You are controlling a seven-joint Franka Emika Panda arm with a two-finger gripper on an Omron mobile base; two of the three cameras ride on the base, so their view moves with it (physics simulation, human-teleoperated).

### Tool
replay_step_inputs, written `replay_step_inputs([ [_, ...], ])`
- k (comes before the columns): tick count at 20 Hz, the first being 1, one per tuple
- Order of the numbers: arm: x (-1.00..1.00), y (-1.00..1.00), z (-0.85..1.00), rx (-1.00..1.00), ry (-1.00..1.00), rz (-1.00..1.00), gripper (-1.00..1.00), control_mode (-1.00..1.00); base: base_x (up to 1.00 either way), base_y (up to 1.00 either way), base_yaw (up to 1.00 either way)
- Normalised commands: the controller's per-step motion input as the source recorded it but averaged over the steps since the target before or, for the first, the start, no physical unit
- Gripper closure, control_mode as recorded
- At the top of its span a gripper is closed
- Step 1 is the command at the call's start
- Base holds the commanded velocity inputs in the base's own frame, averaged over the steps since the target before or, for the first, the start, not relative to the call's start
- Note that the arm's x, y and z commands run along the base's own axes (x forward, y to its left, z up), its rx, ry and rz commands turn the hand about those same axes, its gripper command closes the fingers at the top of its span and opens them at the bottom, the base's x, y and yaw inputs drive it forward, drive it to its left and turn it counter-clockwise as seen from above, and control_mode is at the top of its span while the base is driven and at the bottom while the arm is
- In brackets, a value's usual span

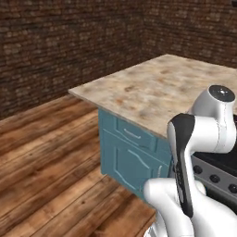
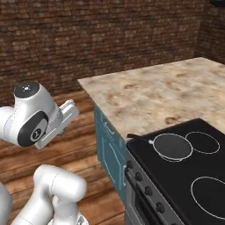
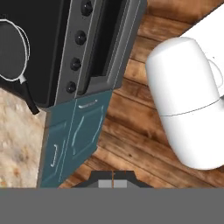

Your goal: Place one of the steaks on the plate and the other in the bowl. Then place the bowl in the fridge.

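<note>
Item: gripper [image 3: 113,183] — fingers pressed together, nothing between them; it points down past the stove front at the wooden floor [image 3: 144,131].

Item: steaks, plate, bowl, fridge — whereabouts cannot be told from here; none lies on the stretch of counter or stove before the base.

Handling, as a judgement: raw steaks will likely be limp, slick and light — best pinched across the narrow width near the middle so the ends droop evenly. The glossy bowl is stiff but slippery; take it by the rim, one finger inside and one outside, and keep it level once loaded.

Item: counter [image 2: 158,92] — mottled beige slab over teal cabinets [image 1: 132,155]; its bare corner juts toward 9 o'clock in the left base view, a hard edge to clear.

Item: stove [image 2: 184,176] — black top at 4 o'clock in the right base view, knobs along its front, a small dark pan [image 2: 172,146] on the near burner, handle toward 9 o'clock.

Open room: wide floor at 8 o'clock of the counter, brick wall [image 1: 69,41] beyond; probably ample for driving, though the far side is unseen.
</note>
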Motion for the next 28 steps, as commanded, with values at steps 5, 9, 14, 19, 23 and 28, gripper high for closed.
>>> replay_step_inputs([
  [5,0.00,0.00,0.00,0.00,0.00,0.00,1.00,1.00,-0.23,-0.28,-0.35],
  [9,0.00,0.00,0.00,0.00,0.00,0.00,1.00,1.00,-0.12,-0.35,-0.35],
  [14,0.00,0.00,0.00,0.00,0.00,0.00,1.00,1.00,-0.10,-0.40,-0.32],
  [19,0.00,0.00,0.00,0.00,0.00,0.00,1.00,1.00,-0.07,-0.51,-0.27],
  [23,0.00,0.00,0.00,0.00,0.00,0.00,1.00,1.00,0.00,-0.59,-0.26],
  [28,0.00,0.00,0.00,0.00,0.00,0.00,1.00,1.00,0.00,-0.62,-0.25],
])
